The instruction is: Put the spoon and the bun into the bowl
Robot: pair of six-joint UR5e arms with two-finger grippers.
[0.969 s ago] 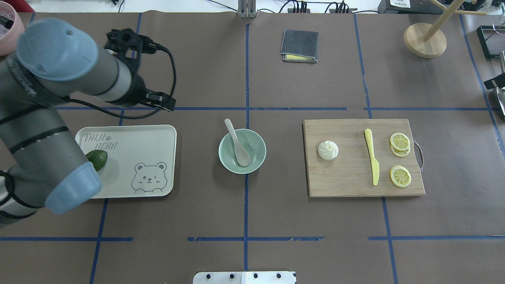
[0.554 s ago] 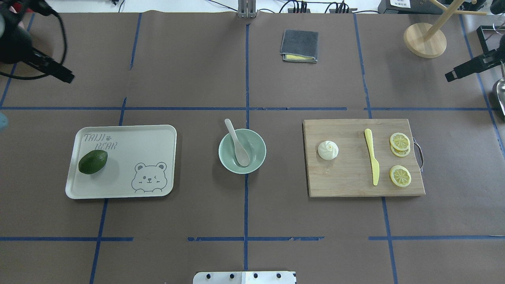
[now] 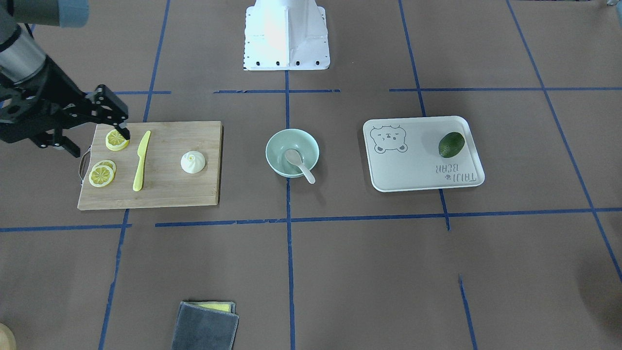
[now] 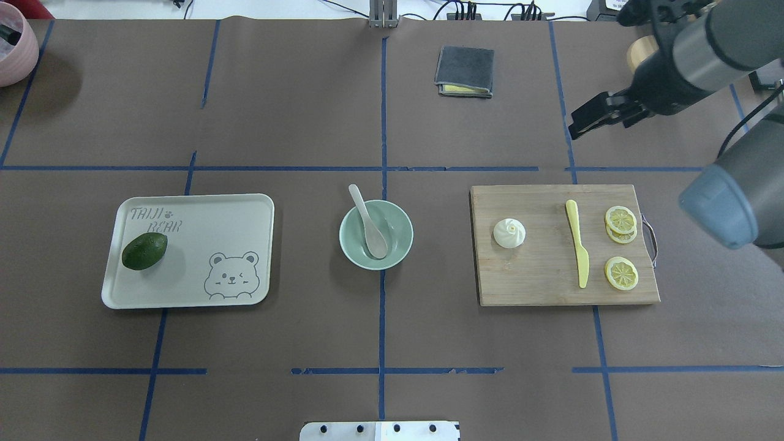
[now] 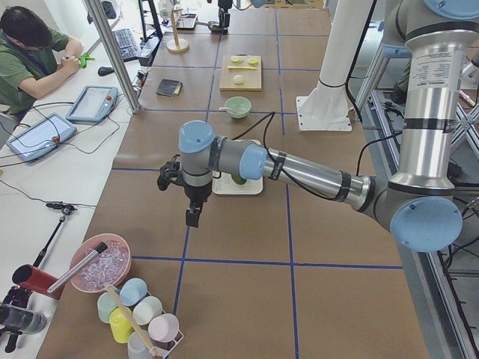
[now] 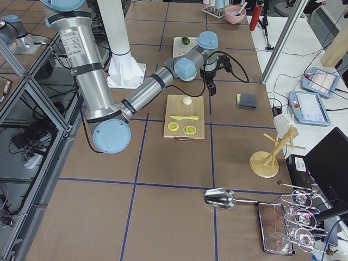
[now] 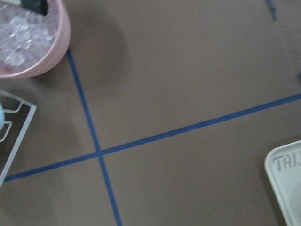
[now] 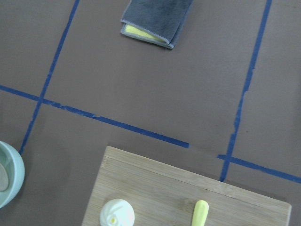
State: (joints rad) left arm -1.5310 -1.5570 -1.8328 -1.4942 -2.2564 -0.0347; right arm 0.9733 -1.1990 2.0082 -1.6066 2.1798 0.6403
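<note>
The beige spoon lies with its scoop inside the mint-green bowl at the table's middle, its handle leaning over the far rim. They also show in the front view as spoon and bowl. The white bun sits on the wooden cutting board, also visible in the right wrist view. My right gripper hangs high, up and right of the bun; it is open. My left gripper shows only in the left side view, over the table's left end.
A yellow knife and lemon slices lie on the board. A bear tray holds a green fruit. A grey cloth lies at the back. A pink bowl and a wooden stand are at the table's ends.
My left arm has pulled away to the left, out of the overhead view. My right arm has come in from the right edge towards the board. Spoon, bowl and bun have not moved.
</note>
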